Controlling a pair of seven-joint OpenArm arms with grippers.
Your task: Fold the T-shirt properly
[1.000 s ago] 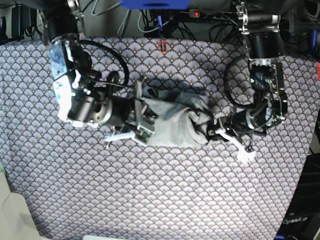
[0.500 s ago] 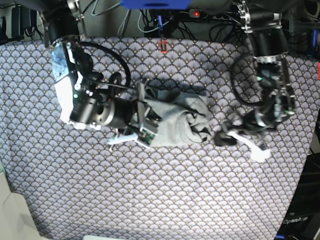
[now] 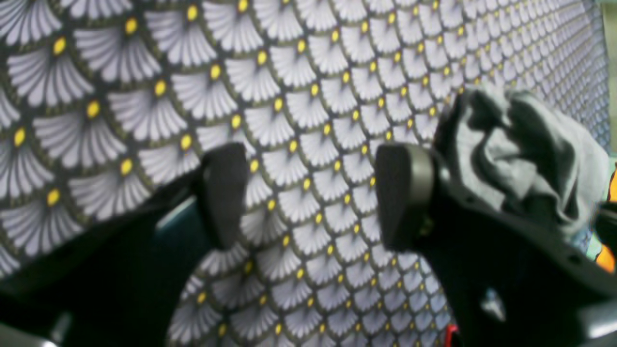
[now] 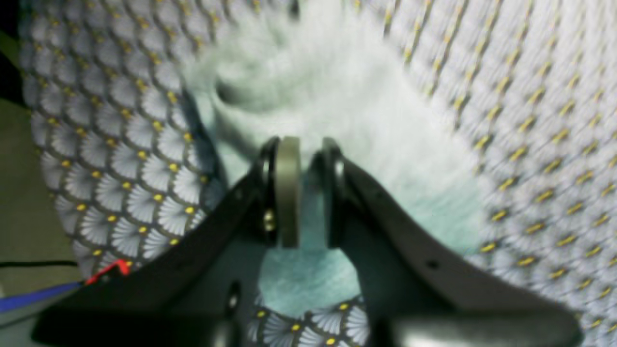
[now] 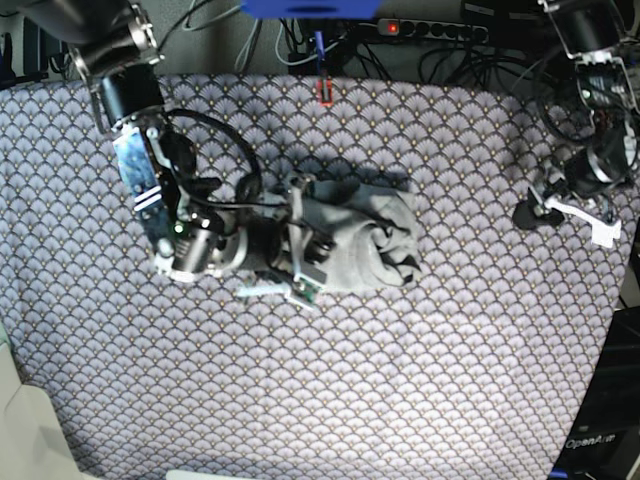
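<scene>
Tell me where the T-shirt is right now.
In the base view the T-shirt lies bunched near the middle of the patterned cloth, the right gripper at its left edge, the left gripper far right.

A scallop-patterned cloth (image 5: 400, 400) covers the table; cables (image 5: 440, 45) lie behind.

T-shirt (image 5: 362, 240): plain light heather-grey, thin fabric, bunched in a rumpled bundle at centre, loose folds heaped toward 3 o'clock.

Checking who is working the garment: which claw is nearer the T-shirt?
Right. The right claw is shut on the T-shirt at its edge; the left claw hangs open, well off to the shirt's other side.
</scene>
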